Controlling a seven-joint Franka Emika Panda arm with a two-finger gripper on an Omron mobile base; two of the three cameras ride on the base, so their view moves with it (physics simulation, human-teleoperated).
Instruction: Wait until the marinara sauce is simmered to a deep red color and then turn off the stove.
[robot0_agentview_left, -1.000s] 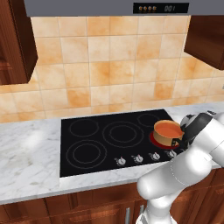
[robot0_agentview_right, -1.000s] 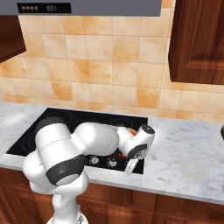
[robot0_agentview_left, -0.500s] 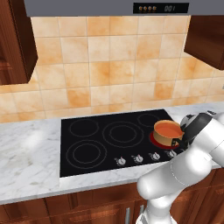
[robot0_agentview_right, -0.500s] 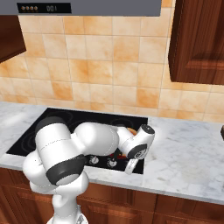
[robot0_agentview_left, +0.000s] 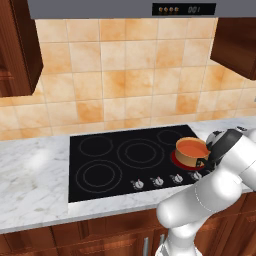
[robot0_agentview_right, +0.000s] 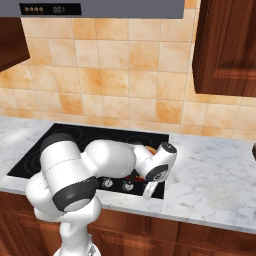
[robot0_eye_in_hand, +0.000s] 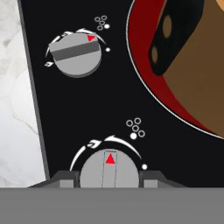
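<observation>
Two knobs lie ahead of my gripper (robot0_eye_in_hand: 109, 177) in the hand view: the near knob (robot0_eye_in_hand: 109, 171) sits right between my finger tips (robot0_eye_in_hand: 65, 179), its ridge running straight away from me with the red pointer on it. The far knob (robot0_eye_in_hand: 74, 53) lies well beyond, its bar turned crosswise. My fingers are spread to either side of the near knob; whether the pads touch it I cannot tell. I judge this is the one to twist, since the glowing red burner (robot0_eye_in_hand: 148, 83) under the copper pot (robot0_agentview_left: 191, 152) is just beside it. The marinara sauce (robot0_agentview_left: 190, 147) fills that pot at the right front of the stove (robot0_agentview_left: 110, 160), reading orange-red. My forearm hides the gripper in the left base view, and the hand view cuts the pot off.
</observation>
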